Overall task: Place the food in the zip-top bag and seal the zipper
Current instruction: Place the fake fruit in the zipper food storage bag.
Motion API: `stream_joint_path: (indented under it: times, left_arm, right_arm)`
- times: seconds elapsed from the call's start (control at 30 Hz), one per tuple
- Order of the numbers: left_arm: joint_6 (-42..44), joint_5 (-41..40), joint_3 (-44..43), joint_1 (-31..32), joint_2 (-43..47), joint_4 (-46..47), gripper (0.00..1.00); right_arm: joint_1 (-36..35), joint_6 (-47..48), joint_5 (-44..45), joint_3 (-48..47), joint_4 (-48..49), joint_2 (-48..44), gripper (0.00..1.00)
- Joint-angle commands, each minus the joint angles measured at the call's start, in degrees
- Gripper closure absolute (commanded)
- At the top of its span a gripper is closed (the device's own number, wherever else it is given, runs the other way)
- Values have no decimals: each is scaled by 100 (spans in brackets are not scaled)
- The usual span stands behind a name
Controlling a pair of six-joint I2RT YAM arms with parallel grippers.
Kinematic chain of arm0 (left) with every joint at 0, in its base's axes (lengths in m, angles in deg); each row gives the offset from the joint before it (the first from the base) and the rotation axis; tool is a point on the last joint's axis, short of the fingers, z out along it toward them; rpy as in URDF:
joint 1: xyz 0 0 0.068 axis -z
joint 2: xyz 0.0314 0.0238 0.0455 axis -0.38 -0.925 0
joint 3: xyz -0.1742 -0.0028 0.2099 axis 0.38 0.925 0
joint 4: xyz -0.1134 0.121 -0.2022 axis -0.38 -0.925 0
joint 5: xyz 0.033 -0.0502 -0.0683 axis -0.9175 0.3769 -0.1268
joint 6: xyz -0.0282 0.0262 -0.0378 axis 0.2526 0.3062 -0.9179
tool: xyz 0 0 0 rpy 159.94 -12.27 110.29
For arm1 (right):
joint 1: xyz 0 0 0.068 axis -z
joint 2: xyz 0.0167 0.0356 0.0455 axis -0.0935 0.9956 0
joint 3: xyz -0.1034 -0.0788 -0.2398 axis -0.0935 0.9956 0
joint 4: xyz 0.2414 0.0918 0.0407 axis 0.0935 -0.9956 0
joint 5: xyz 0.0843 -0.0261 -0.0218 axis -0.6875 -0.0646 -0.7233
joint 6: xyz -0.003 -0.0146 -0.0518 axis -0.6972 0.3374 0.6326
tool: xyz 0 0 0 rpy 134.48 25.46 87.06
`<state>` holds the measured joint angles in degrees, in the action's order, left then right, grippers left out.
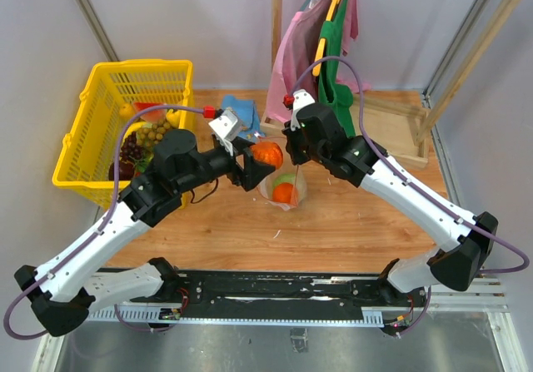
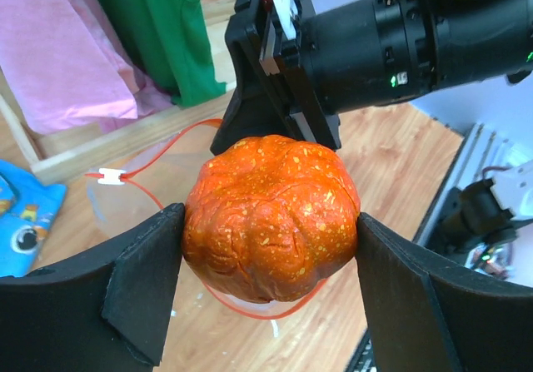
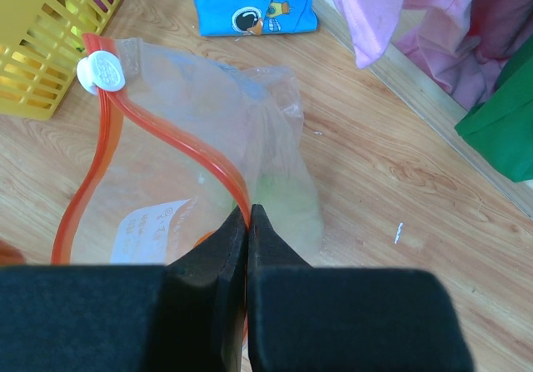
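The left claw [image 2: 271, 282] is standing spread wide, its two black pads pressing on opposite sides of an orange toy fruit [image 2: 271, 215] and holding it clear of the bench [image 1: 350, 222]. In the left wrist view the fruit is hanging over the open mouth of the zip-top bag [image 3: 191, 172], with the red loop of the zipper [image 3: 171, 139] showing behind and beneath it.

The right claw [image 3: 249, 220] is pressed together, pinching the red zipper strip at the bag's rim and lifting that edge so that the mouth is gaping. The white slider tab [image 3: 101, 72] is sitting at the far end of the strip. The bag's lower part is resting on the bench between the two arms. Through the clear plastic a green piece [image 3: 287, 210] is showing, and from above another orange piece [image 1: 283, 193] is lying beside it inside the bag.

More food, dark grapes [image 1: 130, 150] among it, is lying in the yellow basket [image 1: 87, 97] at the left.
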<state>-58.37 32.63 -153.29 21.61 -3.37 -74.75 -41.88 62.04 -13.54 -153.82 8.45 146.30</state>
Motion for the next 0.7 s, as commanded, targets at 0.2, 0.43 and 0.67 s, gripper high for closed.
stream_joint_path:
  times: [0.2, 0.43, 0.67]
  left_arm:
    - [1988, 481, 812, 176, 47, 1059, 62]
    - [2550, 433, 957, 185, -170, 1178, 61]
    - [3028, 93, 942, 217, -517, 1237, 58]
  right_arm:
    - [-101, -63, 17, -174, 60, -50, 99]
    - [-110, -12, -82, -187, 90, -20, 99]
    - [-110, 18, -135, -222, 108, 41, 99]
